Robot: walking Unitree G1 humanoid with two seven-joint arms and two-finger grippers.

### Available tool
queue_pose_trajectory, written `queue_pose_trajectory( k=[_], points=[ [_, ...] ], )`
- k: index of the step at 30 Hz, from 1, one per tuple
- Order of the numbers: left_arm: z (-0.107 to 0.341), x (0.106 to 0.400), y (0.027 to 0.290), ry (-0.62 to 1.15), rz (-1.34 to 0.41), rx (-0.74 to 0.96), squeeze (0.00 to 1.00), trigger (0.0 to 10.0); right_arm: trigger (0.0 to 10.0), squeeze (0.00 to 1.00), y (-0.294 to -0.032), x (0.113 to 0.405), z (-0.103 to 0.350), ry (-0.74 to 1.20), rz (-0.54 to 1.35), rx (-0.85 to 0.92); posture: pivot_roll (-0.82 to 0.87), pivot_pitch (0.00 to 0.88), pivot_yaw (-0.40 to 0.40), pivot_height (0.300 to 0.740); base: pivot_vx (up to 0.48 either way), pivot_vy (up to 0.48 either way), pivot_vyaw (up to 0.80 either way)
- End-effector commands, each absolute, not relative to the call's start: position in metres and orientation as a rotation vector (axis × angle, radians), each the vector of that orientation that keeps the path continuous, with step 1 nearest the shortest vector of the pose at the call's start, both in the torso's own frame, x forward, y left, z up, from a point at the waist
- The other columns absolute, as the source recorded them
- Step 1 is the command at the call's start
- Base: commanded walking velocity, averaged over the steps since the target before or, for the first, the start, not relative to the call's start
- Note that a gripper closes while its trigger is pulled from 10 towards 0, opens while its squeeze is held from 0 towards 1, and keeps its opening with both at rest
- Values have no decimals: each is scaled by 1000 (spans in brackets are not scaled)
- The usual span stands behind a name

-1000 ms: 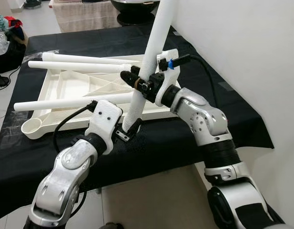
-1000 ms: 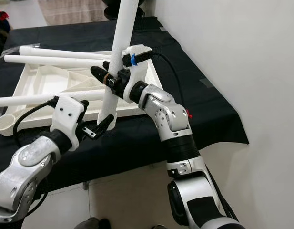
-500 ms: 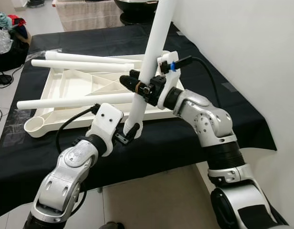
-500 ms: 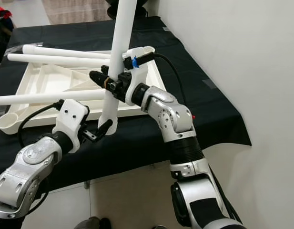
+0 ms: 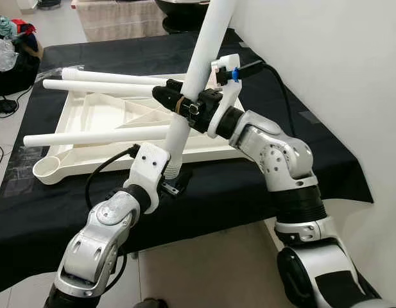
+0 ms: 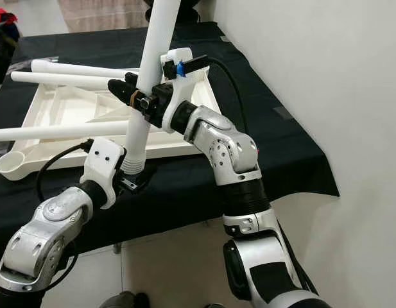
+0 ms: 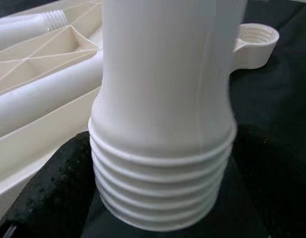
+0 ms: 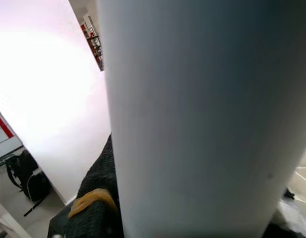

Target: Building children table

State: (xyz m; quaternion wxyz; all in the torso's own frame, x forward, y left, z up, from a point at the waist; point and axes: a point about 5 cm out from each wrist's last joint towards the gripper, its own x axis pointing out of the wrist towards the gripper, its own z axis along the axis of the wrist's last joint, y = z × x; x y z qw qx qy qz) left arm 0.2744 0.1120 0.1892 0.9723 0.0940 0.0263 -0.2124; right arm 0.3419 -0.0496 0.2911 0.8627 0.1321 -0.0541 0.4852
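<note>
A long white table leg [image 5: 201, 61] stands tilted over the front of the black-covered table [image 5: 262, 173]. My right gripper [image 5: 169, 99] is shut on its middle. The leg's threaded lower end [image 7: 160, 178] sits between the black fingers [image 7: 53, 193] of my left gripper [image 5: 174, 181], which is shut on it just above the cloth. Behind it lies the upturned white tabletop [image 5: 101, 115], with a round corner socket [image 5: 47, 170] at the near left. Three more white legs lie across the tabletop, two at the back [image 5: 108, 82] and one nearer [image 5: 95, 136].
A white wall [image 5: 326, 58] runs close along the right side of the table. Dark bags [image 5: 8, 58] and a cable sit on the tiled floor at the far left. The table's front edge is just below my left arm.
The leg's lower end has swung left and settled between my left gripper's fingers. My right gripper has shifted left with the leg.
</note>
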Motion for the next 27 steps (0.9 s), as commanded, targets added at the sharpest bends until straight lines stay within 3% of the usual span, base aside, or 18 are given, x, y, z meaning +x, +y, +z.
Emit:
queue_pose_trajectory(
  k=[1,14,24,25,27],
  points=[
    [187,276,115,58,-421,216,0,10000,10000,0,-46,335,302,-146,1071,276,83,153,-19,740,0,0,0],
    [193,280,121,34,-410,254,0,10000,10000,0,-43,326,297,-127,1120,269,81,152,-17,740,0,0,0],
    [191,278,116,20,-441,276,0,10000,10000,0,-37,321,289,-111,1153,253,87,102,-5,740,0,0,0],
    [190,277,116,21,-443,274,0,8353,10000,0,-37,320,290,-115,1155,257,87,99,-2,740,0,0,0],
    [190,277,116,21,-443,274,0,8353,10000,0,-37,320,290,-115,1155,257,87,99,-2,740,0,0,0]
  ],
)
